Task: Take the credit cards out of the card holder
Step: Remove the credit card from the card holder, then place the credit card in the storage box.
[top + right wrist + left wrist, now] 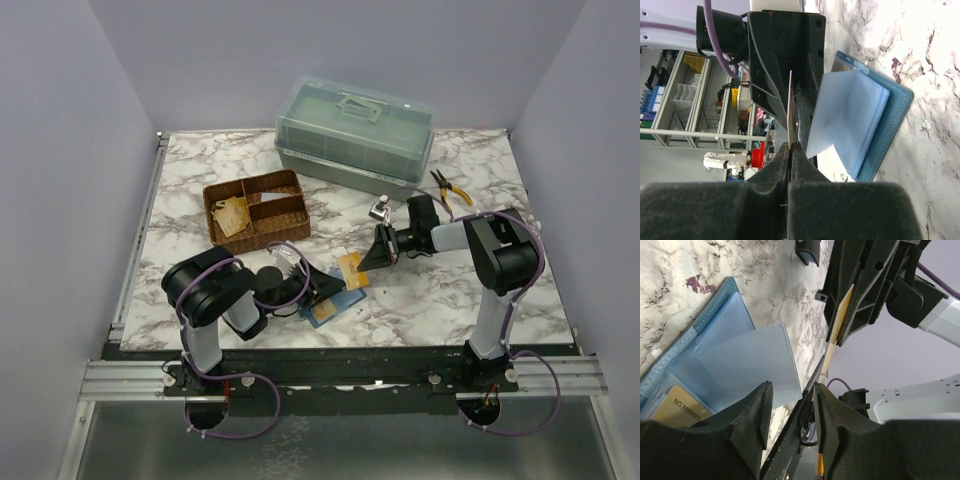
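Right wrist view has the right gripper (790,148) clenched on a tan credit card (790,107) seen edge-on. The left gripper (792,390), facing it, stands released with its jaws parted. The blue card holder (895,110) lies open near the table's (450,300) front edge, with a second card (677,407) in its pocket.

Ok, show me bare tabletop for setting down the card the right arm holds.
Bare marble lies between the card holder and the right arm's base, and in the far-left corner behind the wicker basket beside the green case. Crowded mid-table, where both arms meet over the holder.
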Robot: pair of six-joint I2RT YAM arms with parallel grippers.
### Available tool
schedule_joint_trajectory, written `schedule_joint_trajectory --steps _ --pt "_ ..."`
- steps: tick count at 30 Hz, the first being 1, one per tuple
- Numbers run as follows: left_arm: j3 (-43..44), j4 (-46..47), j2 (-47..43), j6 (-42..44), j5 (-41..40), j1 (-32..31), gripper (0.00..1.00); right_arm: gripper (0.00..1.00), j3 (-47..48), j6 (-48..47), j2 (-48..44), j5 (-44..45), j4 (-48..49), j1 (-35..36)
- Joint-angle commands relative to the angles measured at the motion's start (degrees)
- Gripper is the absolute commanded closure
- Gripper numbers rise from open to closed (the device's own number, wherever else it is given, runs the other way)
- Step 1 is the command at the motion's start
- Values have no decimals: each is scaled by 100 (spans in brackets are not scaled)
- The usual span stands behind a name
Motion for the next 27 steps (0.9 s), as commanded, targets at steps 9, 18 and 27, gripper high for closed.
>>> schedule_joint_trajectory --steps 9,18,27 --pt "181 -356 -139 152 -719 -138 48 100 238 -509 -570 -206 -470 -210" --pt "70 -373 -831 588 -1144 -193 43 100 273 -629 -644 -204 -604 -243" --pt "-360 -586 -1697 928 -1209 -195 33 100 253 -634 -667 -206 -607 -255"
